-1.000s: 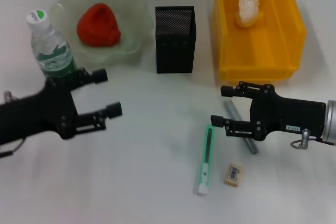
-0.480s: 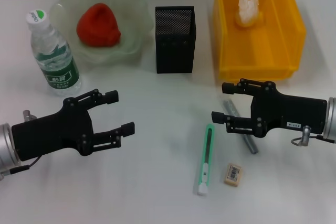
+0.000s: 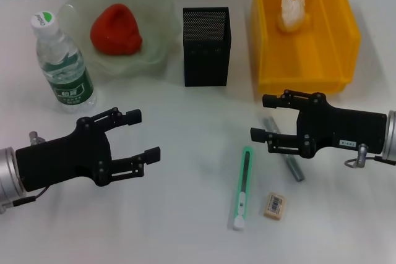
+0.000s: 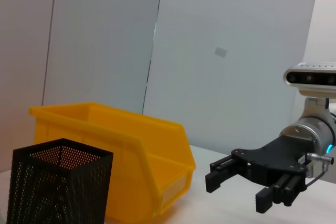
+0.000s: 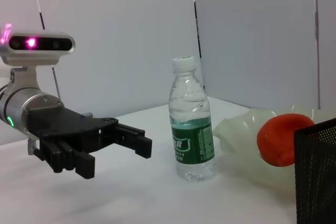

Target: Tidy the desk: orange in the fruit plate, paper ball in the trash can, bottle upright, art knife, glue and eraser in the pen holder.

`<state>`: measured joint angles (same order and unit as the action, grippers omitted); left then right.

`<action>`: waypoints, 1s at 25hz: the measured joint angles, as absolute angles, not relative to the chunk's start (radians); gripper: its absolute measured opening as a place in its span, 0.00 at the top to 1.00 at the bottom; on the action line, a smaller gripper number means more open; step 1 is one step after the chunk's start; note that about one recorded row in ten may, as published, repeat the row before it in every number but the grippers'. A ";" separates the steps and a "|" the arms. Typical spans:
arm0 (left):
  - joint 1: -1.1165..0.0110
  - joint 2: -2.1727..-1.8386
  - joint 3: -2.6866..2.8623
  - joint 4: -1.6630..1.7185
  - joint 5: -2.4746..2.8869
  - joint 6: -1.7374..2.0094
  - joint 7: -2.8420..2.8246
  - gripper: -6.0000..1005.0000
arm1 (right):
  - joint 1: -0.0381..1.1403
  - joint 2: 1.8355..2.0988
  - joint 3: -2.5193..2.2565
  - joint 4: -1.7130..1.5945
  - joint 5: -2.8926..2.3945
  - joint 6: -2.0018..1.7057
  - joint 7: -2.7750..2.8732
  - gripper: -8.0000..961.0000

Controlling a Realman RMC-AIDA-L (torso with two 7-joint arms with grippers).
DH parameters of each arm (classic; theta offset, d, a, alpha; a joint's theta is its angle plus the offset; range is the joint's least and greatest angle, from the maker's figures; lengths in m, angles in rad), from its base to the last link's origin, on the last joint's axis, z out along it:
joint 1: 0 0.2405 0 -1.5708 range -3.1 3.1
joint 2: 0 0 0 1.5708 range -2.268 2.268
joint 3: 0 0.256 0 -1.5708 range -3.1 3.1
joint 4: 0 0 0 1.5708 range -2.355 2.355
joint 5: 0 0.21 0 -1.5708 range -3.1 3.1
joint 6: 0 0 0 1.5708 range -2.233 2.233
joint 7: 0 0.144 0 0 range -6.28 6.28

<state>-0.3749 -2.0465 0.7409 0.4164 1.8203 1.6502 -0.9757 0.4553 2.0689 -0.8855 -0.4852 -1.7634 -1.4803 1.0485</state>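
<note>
On the far left of the white desk (image 3: pixel 185 227) the water bottle (image 3: pixel 60 60) stands upright with its cap on, beside the pale green fruit plate (image 3: pixel 158 26), which holds the orange (image 3: pixel 116 28). In front of the bottle and apart from it, the left gripper (image 3: pixel 139 134) hovers above the desk, its fingers spread wide with nothing between them; the right wrist view shows the same gripper (image 5: pixel 118 145) off the surface, a little way from the bottle (image 5: pixel 192 129).

Behind the middle of the desk stands the black mesh pen holder (image 3: pixel 206 45), and nothing can be seen inside it from here. To its right sits the yellow bin (image 3: pixel 302 72) with the crumpled paper ball (image 3: pixel 292 12) lying in it.

Nearer the front, the green art knife (image 3: pixel 243 187) lies flat on the desk. Just right of it the small eraser (image 3: pixel 275 206) lies close to the knife's lower end. The grey glue stick (image 3: pixel 286 156) lies slanted on the desk, partly under the right gripper (image 3: pixel 267 117), which hovers over its upper end with its fingers apart and empty. The left wrist view shows this gripper (image 4: pixel 241 187) open above the desk, right of the bin (image 4: pixel 131 156) and the pen holder (image 4: pixel 58 187).
</note>
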 joint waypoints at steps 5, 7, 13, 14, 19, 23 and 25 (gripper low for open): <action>-0.375 -2.045 0.737 0.423 1.821 1.652 -0.982 0.15 | 0.502 2.038 -0.897 -0.488 -1.779 -1.490 1.147 0.22; -0.377 -2.040 0.734 0.423 1.819 1.655 -0.985 0.15 | 0.533 2.016 -0.900 -0.497 -1.802 -1.523 1.195 0.22; -0.379 -2.036 0.733 0.426 1.815 1.663 -0.997 0.15 | 0.656 1.983 -0.901 -0.606 -2.013 -1.603 1.358 0.22; -0.379 -2.036 0.733 0.427 1.814 1.665 -0.998 0.15 | 0.683 1.983 -0.901 -0.623 -2.061 -1.608 1.377 0.22; -0.382 -2.034 0.735 0.473 1.814 1.678 -1.041 0.16 | 0.822 1.989 -0.941 -0.665 -2.243 -1.653 1.408 0.22; -0.388 -2.030 0.740 0.481 1.825 1.670 -1.053 0.15 | 0.906 2.002 -1.066 -0.687 -2.284 -1.665 1.410 0.22; -0.396 -2.017 0.735 0.481 1.836 1.672 -1.086 0.15 | 0.948 2.024 -1.141 -0.718 -2.305 -1.662 1.410 0.22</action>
<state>-0.3956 -2.0173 0.7352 0.4813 1.8356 1.6725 -1.0860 0.9479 2.0238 -1.1409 -0.7185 -2.3052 -1.6620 1.4099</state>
